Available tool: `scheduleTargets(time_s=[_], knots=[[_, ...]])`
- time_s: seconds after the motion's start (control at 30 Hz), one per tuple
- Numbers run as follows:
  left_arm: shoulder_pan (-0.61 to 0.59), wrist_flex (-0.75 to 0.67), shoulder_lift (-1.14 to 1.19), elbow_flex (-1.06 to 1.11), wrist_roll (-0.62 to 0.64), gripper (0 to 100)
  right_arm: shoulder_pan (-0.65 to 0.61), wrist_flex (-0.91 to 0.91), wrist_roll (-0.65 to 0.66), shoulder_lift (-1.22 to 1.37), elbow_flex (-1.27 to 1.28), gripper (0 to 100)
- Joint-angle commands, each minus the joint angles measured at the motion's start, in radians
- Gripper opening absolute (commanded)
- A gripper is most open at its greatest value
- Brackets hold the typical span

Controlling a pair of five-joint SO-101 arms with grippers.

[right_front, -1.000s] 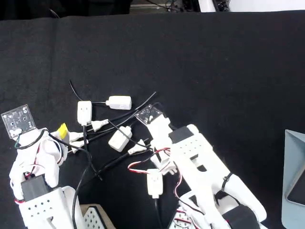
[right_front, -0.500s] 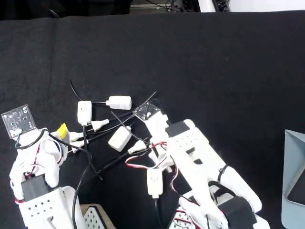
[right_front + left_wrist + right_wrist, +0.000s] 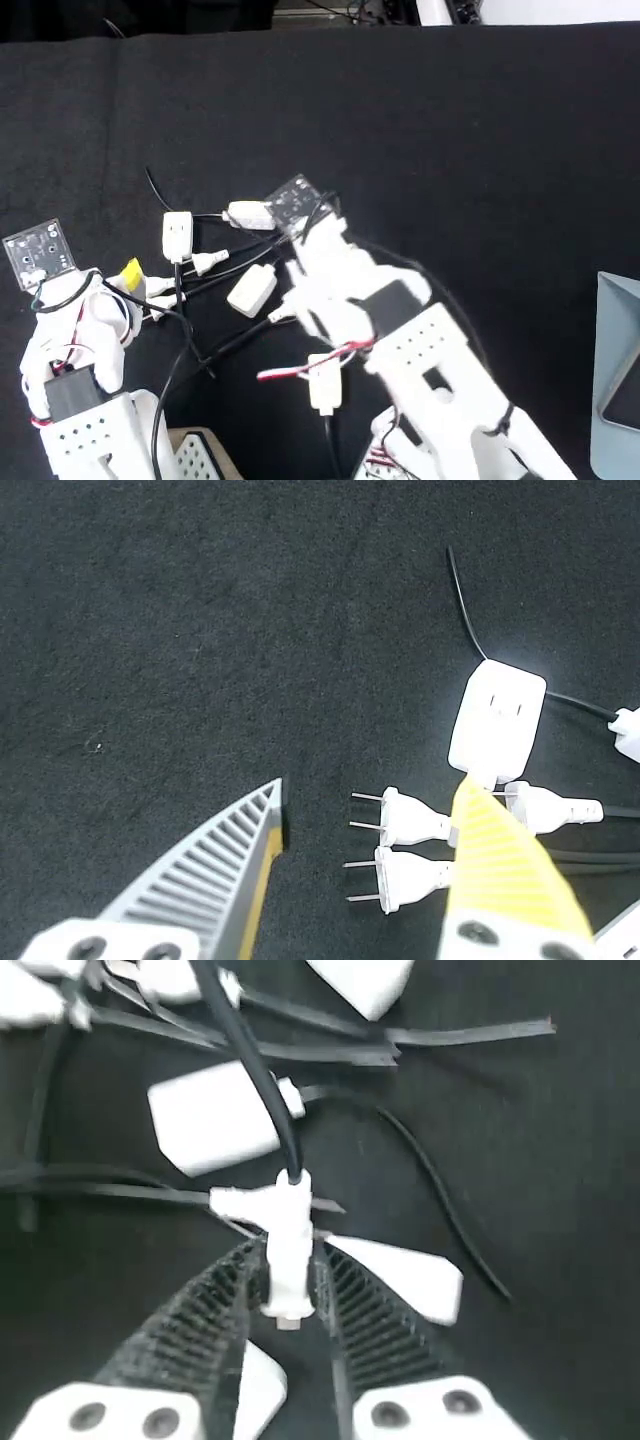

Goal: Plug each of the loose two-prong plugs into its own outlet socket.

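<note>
High view: left arm (image 3: pixel 75 345) folded at the near-left corner of the table (image 3: pixel 480 150). The right arm (image 3: pixel 400 330) is stretched from the near edge over the tangle of cords (image 3: pixel 215 345). A socket (image 3: pixel 177 236) lies between the two arms, nearer the left one.

Left wrist view: left gripper (image 3: pixel 370 792) spread wide, holding nothing. On the table below lie plug A (image 3: pixel 412 822) and plug B (image 3: pixel 405 877), side by side. They are seen between the fingers, prongs toward the grey finger (image 3: pixel 225 865). The socket sits just past the tip of the yellow finger (image 3: pixel 500 860).

Right wrist view: right gripper (image 3: pixel 288 1260) clamped on the held plug (image 3: pixel 285 1215), pinched between both fingers. Its black cord (image 3: pixel 255 1080) runs away from the wrist. A second socket (image 3: pixel 215 1125) lies just beyond the held plug, not touching it.
</note>
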Motion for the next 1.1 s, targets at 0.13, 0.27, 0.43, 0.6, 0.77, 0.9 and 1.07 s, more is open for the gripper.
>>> scheduleTargets(time_s=[0.13, 0.27, 0.43, 0.6, 0.77, 0.9, 1.07], knots=[[-0.012, -0.023, -0.011, -0.038, 0.003, 27, -0.163, -0.617, -0.087, -0.027, 0.251, 1.1], [-0.012, -0.023, -0.011, -0.038, 0.003, 27, -0.199, -0.795, -0.091, -0.025, 0.332, 1.1], [-0.012, -0.023, -0.011, -0.038, 0.003, 27, -0.207, -0.864, -0.13, 0.036, 0.351, 1.1], [-0.012, -0.023, -0.011, -0.038, 0.003, 27, -0.249, -0.997, -0.133, 0.202, 0.354, 1.1], [-0.012, -0.023, -0.011, -0.038, 0.003, 27, -0.245, -1.066, -0.078, 0.328, 0.352, 1.1], [-0.012, -0.023, -0.011, -0.038, 0.003, 27, -0.219, -1.066, -0.057, 0.344, 0.354, 1.1], [-0.012, -0.023, -0.011, -0.038, 0.003, 27, -0.201, -1.06, -0.055, 0.349, 0.366, 1.1]])
